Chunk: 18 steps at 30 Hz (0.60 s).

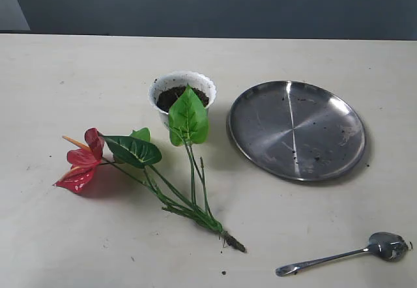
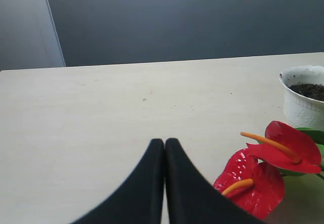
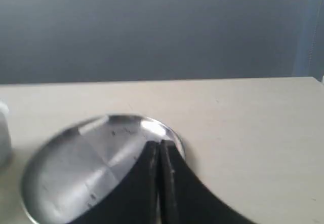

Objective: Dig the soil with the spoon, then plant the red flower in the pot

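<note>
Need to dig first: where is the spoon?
In the exterior view, the spoon lies on the table at the near right, below the steel plate, untouched.

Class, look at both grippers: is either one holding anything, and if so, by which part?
Nothing is held. The left gripper and right gripper are both shut and empty; the spoon and red flower lie on the table.

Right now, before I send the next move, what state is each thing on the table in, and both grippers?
pot: upright, filled with soil
red flower: lying flat on the table, not planted, one leaf leaning on the pot
spoon: lying on the table, ungripped
plate: flat, only a few soil crumbs on it
left gripper: shut, empty
right gripper: shut, empty
</note>
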{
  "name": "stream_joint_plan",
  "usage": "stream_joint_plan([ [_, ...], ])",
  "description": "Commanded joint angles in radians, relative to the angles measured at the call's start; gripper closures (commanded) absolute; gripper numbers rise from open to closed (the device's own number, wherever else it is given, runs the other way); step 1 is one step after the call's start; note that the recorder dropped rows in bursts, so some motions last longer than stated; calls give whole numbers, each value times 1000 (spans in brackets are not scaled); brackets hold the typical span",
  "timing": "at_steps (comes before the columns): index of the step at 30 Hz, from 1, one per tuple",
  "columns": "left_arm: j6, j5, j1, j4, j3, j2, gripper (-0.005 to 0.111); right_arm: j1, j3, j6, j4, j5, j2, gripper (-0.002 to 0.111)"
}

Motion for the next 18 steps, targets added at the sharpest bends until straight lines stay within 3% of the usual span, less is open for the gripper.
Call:
stream_joint_plan([
  [1, -1, -15, -4, 0, -3, 5, 105, -6, 2, 126, 359, -265, -4, 108],
  [4, -1, -15, -4, 0, -3, 5, 105, -4, 2, 217, 641, -346, -4, 108],
  [6, -1, -15, -4, 0, -3, 5, 105, -4, -21, 217, 658, -329, -4, 108],
  [14, -1, -15, -4, 0, -3, 5, 105, -4, -293, 71, 68, -42, 79, 108],
  [18, -1, -15, -4, 0, -3, 5, 105, -4, -524, -220, -141, 140, 307, 108],
])
